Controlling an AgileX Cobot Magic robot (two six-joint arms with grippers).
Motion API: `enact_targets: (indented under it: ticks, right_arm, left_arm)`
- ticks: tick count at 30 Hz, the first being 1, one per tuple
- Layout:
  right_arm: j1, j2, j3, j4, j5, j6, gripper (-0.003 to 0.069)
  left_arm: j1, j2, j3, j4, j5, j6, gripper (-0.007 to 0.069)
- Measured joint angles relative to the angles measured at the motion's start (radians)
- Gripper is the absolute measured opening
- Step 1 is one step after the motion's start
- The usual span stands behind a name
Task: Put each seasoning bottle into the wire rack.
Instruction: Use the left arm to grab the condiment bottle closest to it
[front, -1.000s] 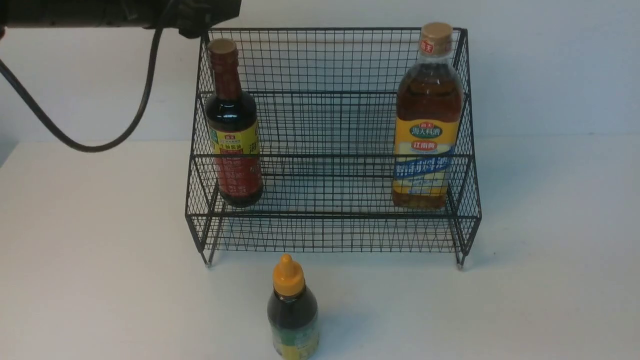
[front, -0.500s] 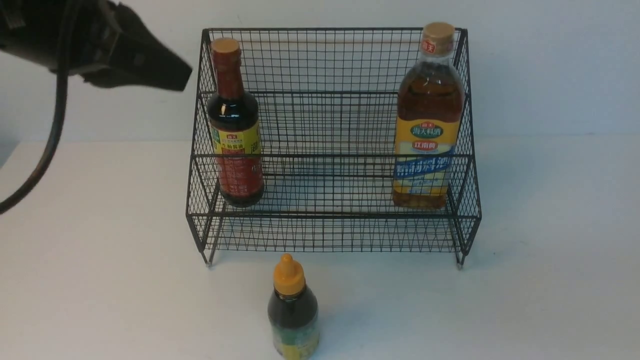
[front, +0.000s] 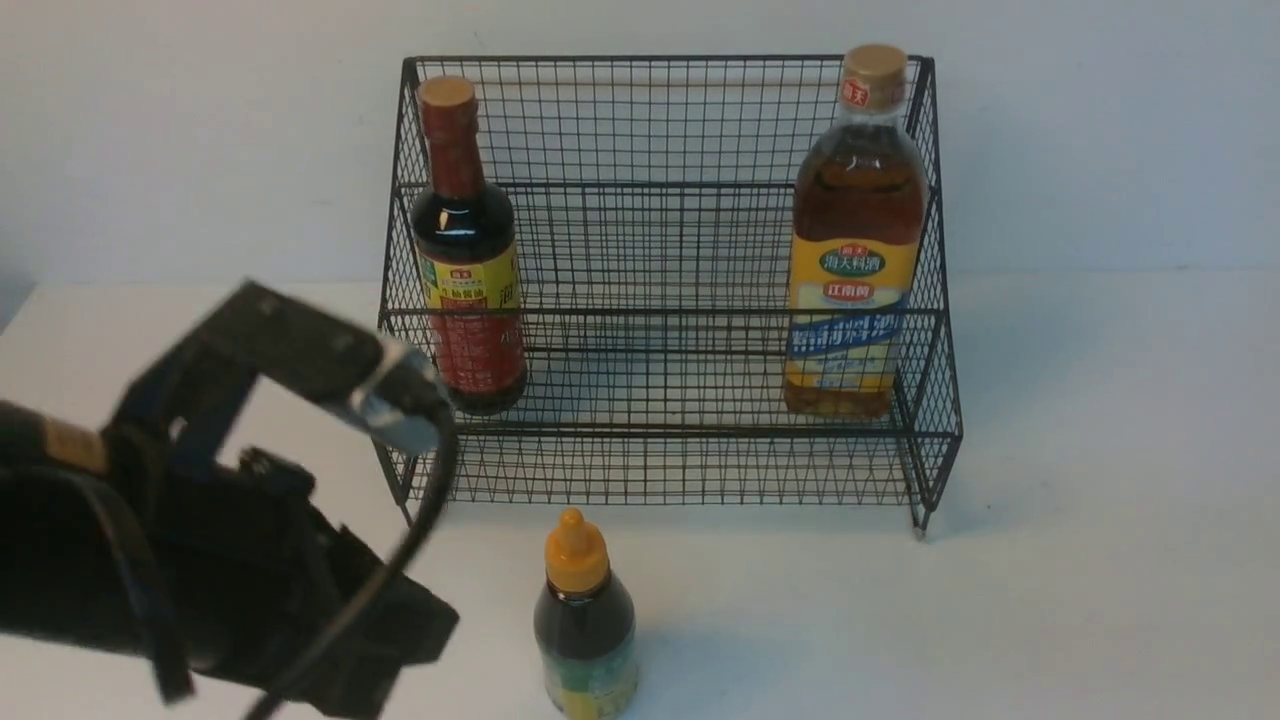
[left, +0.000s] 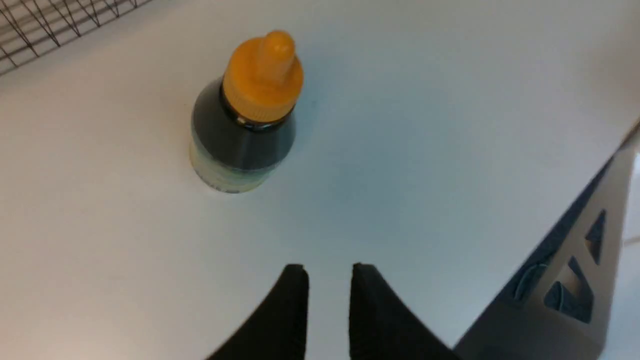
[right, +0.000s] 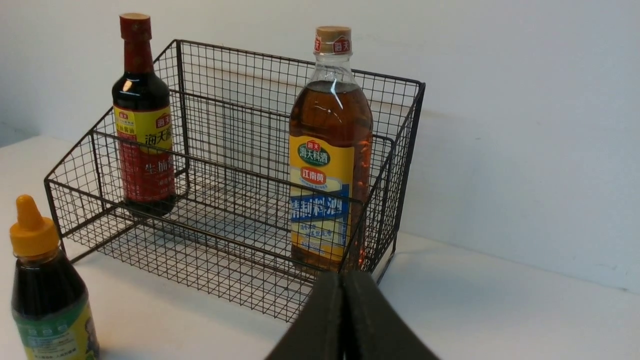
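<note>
The black wire rack (front: 660, 312) stands at the back of the white table. On its lower tier stand two seasoning bottles: a dark one with a red-yellow label (front: 468, 290) at the left end and a tall amber one with a tan cap (front: 855, 270) at the right end. A small dark bottle with an orange nozzle cap (front: 585, 640) stands on the table in front of the rack. My left gripper (left: 327, 272) hangs above the table a short way from this small bottle (left: 245, 125), open and holding nothing. My right gripper (right: 344, 275) is shut and empty, off the rack's right front corner.
My left arm (front: 250, 560) with its cable fills the lower left of the front view. A white wall rises right behind the rack. The left wrist view shows the table's edge with a grey metal frame (left: 565, 280) beyond it, and a corner of the rack (left: 45, 25).
My left arm has swung down from the top left, beside the rack's top, to the lower left next to the small bottle. The bottles and rack have not moved.
</note>
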Motion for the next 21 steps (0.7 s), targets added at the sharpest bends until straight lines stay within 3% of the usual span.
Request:
enact_targets:
  ticks: [1,3,4,10,14,19,21]
  right_arm:
    - [0.000,0.000,0.000,0.000,0.000,0.000,-0.0015]
    - [0.000,0.000,0.000,0.000,0.000,0.000,-0.0015]
    - [0.000,0.000,0.001,0.000,0.000,0.000,-0.0015]
    - [0.000,0.000,0.001,0.000,0.000,0.000,-0.0015]
    - [0.000,0.000,0.001,0.000,0.000,0.000,-0.0015]
    - [0.000,0.000,0.001,0.000,0.000,0.000,-0.0015]
    - [0.000,0.000,0.001,0.000,0.000,0.000,-0.0015]
  left_arm:
    - [-0.018,0.000,0.034,-0.002,-0.073,0.008,0.0218]
    - [-0.027,0.000,0.045,-0.003,-0.105,0.015,0.0256]
    - [-0.041,0.001,0.055,-0.008,-0.156,0.035,0.0325]
    - [-0.051,0.061,0.057,-0.063,-0.247,0.126,0.0577]
    - [-0.051,0.155,0.057,-0.147,-0.309,0.185,0.0633]
    - [-0.051,0.232,0.057,-0.275,-0.364,0.253,0.0637]
    - [-0.051,0.274,0.057,-0.377,-0.384,0.337,0.0637]
